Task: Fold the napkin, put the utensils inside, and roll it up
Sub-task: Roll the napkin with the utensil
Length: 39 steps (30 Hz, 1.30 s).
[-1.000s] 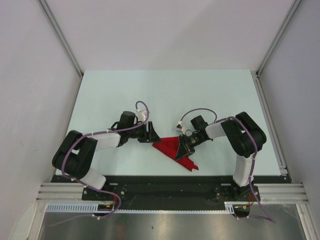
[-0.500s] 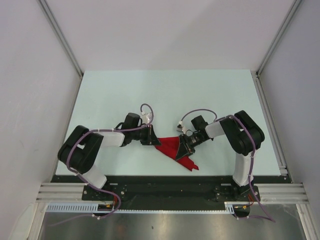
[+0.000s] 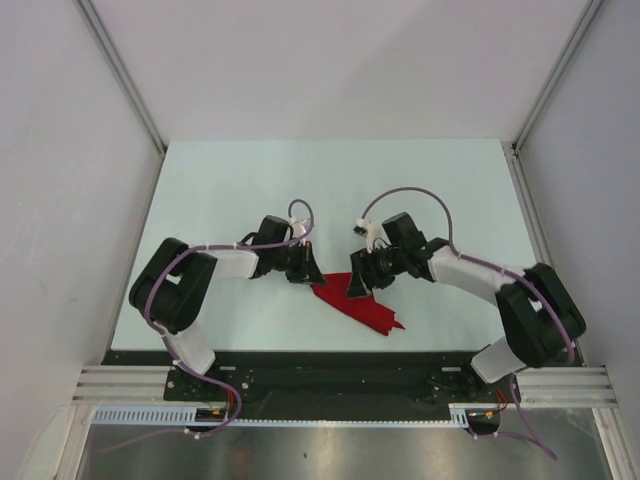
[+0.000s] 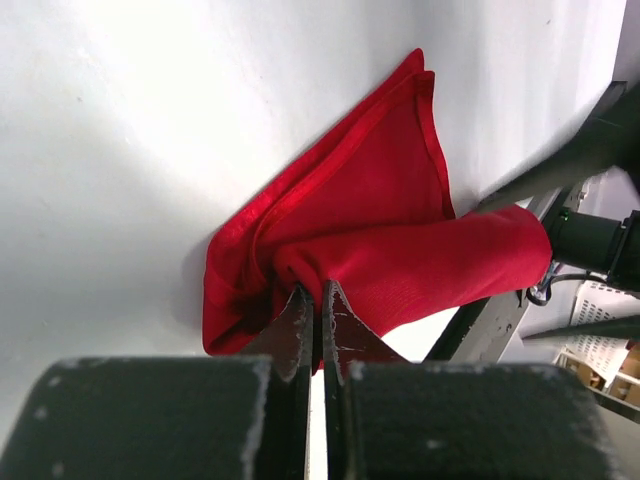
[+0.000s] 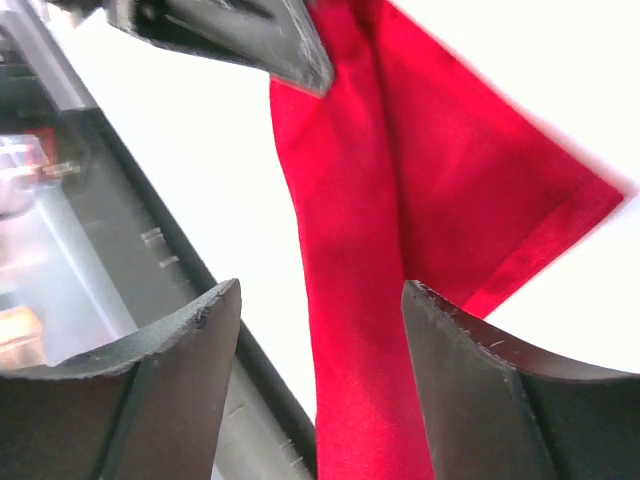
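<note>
My left tool (image 4: 312, 298) is pinched shut on a soft, rolled fold of the red napkin (image 4: 380, 190), bunched on the smooth desk (image 4: 120, 150) just ahead. My right tool (image 5: 320, 292) gapes wide over its hemmed corner, holding nothing.

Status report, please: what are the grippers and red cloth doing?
Left gripper shut, pinching napkin fold. Right gripper open over it, holding nothing. Utensils not visible. Nothing in the way.
</note>
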{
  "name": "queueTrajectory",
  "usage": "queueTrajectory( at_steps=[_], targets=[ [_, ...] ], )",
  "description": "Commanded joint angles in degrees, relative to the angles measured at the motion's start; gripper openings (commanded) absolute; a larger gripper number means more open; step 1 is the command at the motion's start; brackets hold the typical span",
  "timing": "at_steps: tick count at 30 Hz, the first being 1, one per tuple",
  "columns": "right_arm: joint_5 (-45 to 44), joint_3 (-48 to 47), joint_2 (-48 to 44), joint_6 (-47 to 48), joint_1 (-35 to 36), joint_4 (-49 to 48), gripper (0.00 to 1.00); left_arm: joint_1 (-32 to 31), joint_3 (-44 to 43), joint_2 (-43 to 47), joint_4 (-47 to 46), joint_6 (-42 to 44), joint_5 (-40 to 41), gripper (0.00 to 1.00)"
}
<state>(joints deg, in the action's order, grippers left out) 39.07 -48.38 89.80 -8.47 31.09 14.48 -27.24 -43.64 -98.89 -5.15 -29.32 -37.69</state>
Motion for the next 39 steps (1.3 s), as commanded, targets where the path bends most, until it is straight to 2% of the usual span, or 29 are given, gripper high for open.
queueTrajectory(
  at_steps=[1,2,3,7,11,17,20,21,22,24,25,26,27,29,30,34,39],
  targets=[
    [-29.45,2.4,-9.89,5.83,10.46,-0.85,0.72,-0.18,-3.12,-1.39,2.77,1.99,0.08,0.0],
    [-33.32,2.94,-10.86,6.7,15.01,-1.29,0.73,-0.18,-3.38,-1.57,3.3,2.25,0.16,0.0],
    [-38.84,3.38,-12.0,7.32,16.62,-2.08,0.73,-0.26,-3.56,-1.74,3.48,2.42,-0.01,0.0],
    [-45.91,4.17,-11.32,10.03,22.69,-3.23,0.74,-0.18,-4.26,-2.09,4.44,3.04,-0.19,0.0],
    [-47.51,3.12,-7.54,11.37,25.24,-2.71,0.73,-0.18,-4.61,-1.92,4.71,3.39,-0.1,0.0],
    [-45.4,0.39,-2.1,11.72,26.92,-0.6,0.7,-0.18,-5.05,-1.66,4.71,3.22,-0.01,0.0],
    [-43.91,-1.36,0.01,10.93,27.0,2.03,0.63,-0.18,-5.4,-1.48,6.29,3.22,-0.1,0.0],
    [-42.6,-2.15,0.55,10.32,27.0,2.48,0.58,-0.09,-5.49,-1.48,6.38,3.22,-0.1,0.0],
    [-41.98,-2.68,1.25,10.05,27.0,3.09,0.48,-0.09,-5.58,-1.39,6.2,3.22,-0.1,0.0],
    [-39.7,-3.12,2.74,9.18,26.57,4.67,0.36,0.09,-5.58,-0.87,5.68,2.78,-0.63,0.0],
    [-37.16,-3.38,3.1,8.91,26.22,5.03,0.3,0.35,-5.58,-0.6,5.41,2.52,-0.72,0.05],
    [-35.57,-3.3,3.45,8.74,25.26,5.21,0.27,0.61,-5.58,-0.17,5.32,1.91,-0.8,0.14],
    [-32.16,-3.04,3.63,8.73,24.55,5.12,0.25,0.96,-5.58,0.8,3.58,1.55,-0.72,0.3],
    [-28.19,-1.81,3.45,7.33,21.93,3.9,0.23,2.45,-5.49,2.2,2.87,0.76,-0.11,0.44],
    [-24.08,-1.37,3.1,6.8,20.86,3.37,0.22,3.16,-5.32,2.91,2.6,0.58,0.68,0.54],
    [-14.56,0.83,2.57,4.79,15.33,-0.06,0.22,7.02,-3.48,8.17,1.37,0.58,2.44,0.66],
    [-0.17,1.89,5.12,2.94,7.08,-3.67,0.2,7.47,-1.46,10.82,-0.21,2.78,1.66,0.68]
  ],
)
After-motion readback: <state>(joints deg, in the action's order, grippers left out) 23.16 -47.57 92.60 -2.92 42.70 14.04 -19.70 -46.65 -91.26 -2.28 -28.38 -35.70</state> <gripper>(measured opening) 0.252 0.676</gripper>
